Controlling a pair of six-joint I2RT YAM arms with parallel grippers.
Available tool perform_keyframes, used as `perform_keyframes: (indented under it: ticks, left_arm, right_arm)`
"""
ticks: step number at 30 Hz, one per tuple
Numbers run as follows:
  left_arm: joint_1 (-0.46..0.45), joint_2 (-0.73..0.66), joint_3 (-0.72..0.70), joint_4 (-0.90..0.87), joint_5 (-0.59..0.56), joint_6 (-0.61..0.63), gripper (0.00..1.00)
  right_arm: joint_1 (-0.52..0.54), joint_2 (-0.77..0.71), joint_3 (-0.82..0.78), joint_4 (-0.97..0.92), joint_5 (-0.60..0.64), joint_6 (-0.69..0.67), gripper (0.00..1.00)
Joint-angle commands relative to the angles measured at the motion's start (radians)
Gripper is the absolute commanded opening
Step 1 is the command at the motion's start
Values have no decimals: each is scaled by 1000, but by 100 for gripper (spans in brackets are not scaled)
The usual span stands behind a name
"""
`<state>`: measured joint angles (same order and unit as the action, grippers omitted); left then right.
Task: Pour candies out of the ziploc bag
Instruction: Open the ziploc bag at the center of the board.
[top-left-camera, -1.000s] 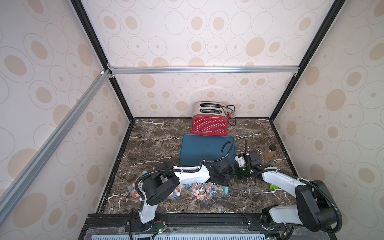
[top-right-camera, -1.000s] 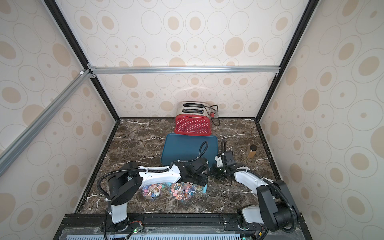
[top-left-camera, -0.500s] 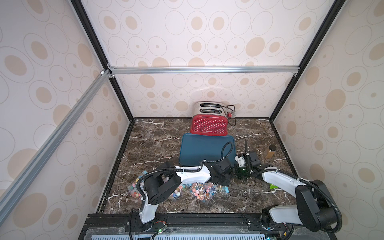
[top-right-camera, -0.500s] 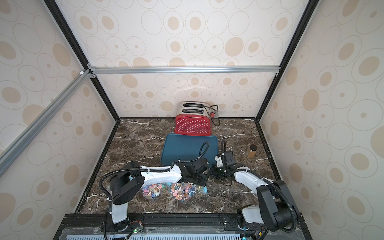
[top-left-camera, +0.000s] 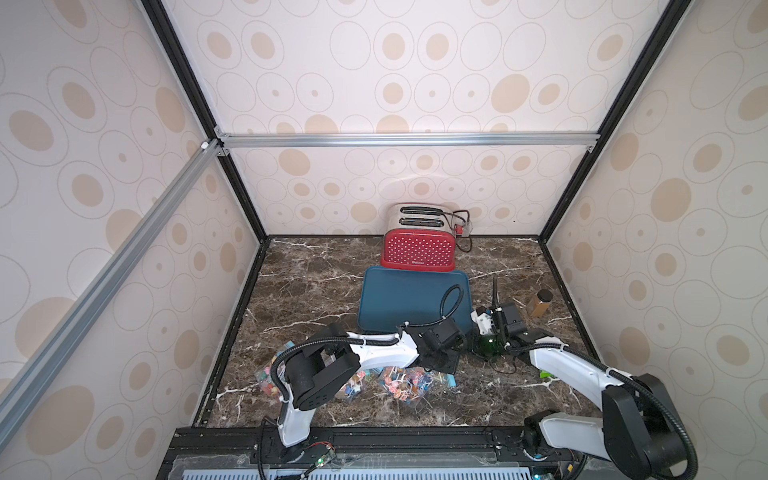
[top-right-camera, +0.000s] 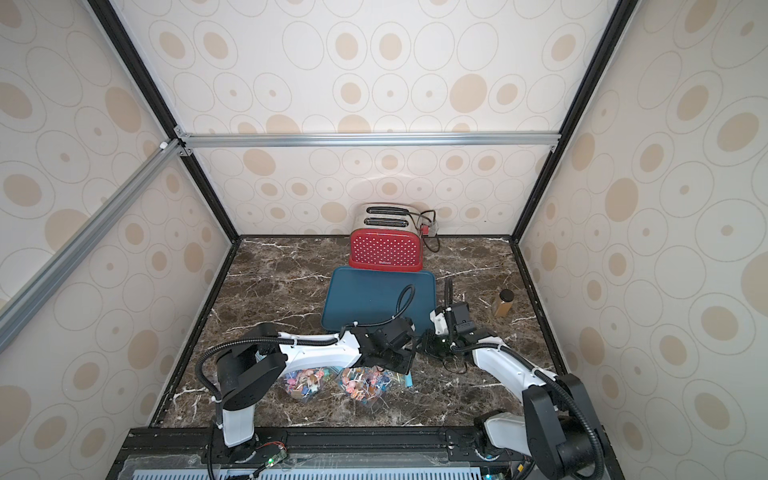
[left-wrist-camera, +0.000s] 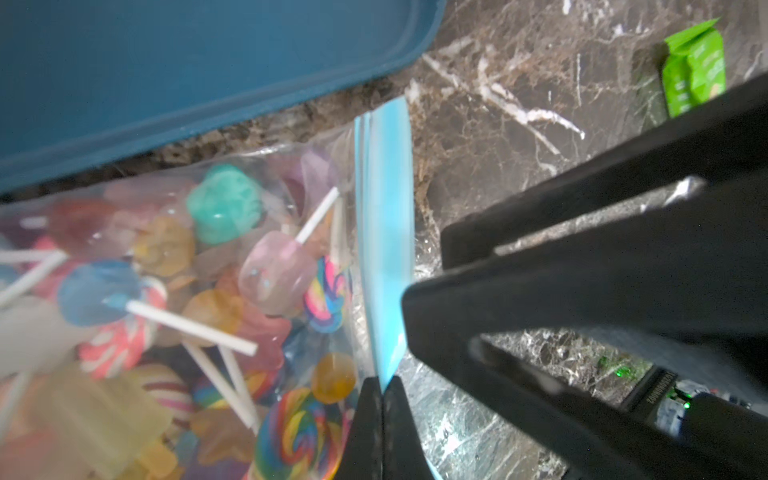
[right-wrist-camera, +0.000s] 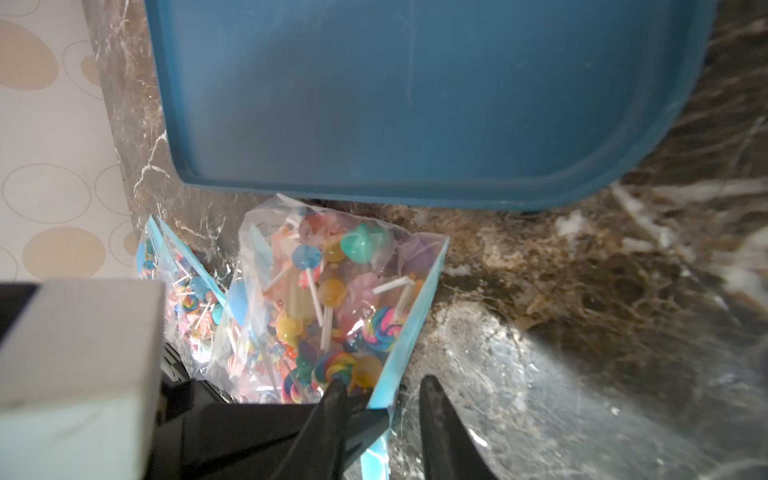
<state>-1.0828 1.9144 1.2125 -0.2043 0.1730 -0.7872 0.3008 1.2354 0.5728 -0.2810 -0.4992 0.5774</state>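
Down at six o'clock, hard by the robot's base, the ziploc bag (right-wrist-camera: 257, 249) lies on the marble surface (top-left-camera: 316, 291). Every one of the candies (right-wrist-camera: 361, 245) is still inside. A second bag (right-wrist-camera: 183, 274), also full, sits at seven o'clock.

Quick swap in the last second! The left pincer (left-wrist-camera: 382, 386) has snapped tight onto the end of the blue zip strip (left-wrist-camera: 384, 216). The right pincer (right-wrist-camera: 384, 384) has just sprung apart, and its fingers (right-wrist-camera: 440, 419) now straddle that same corner without squeezing it. From above, the bag hasn't budged.

My read is that the hold has passed to the left so the right can take a fresh bite. Pouring hasn't begun, and I can't tell whether the zip is parted.

From both top views neither pincer's tips can be made out, so you'd never know who's holding. The left wrist view gives the clamp close up. The right wrist view gives the whole bag, its neighbour, and the bare blue tray (right-wrist-camera: 415, 83) just beyond it toward twelve o'clock.

A green packet (left-wrist-camera: 694, 66) lies off at four o'clock and a small jar (top-left-camera: 540, 302) stands at two. The red toaster (top-left-camera: 417, 249) backs the far wall at twelve.
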Motion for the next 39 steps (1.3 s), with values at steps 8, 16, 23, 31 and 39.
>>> perform_keyframes:
  ticks: [8,16,23,31,39]
  left_arm:
    - [19,-49,-42,77,39,18,9]
    - [19,-52,-47,78,31,15,17]
    - [20,-55,-49,76,24,13,19]
    - [20,-55,-51,79,22,9,15]
    - [20,-46,-45,74,19,8,6]
  right_arm:
    - [-5,-6,-39,-40,9,-47,24]
    - [-5,17,-28,-53,44,-49,20]
    - [-5,41,-30,-33,31,-48,19]
    - [-5,41,-25,-26,8,-42,18]
    - [-5,40,-31,-26,-1,-39,18]
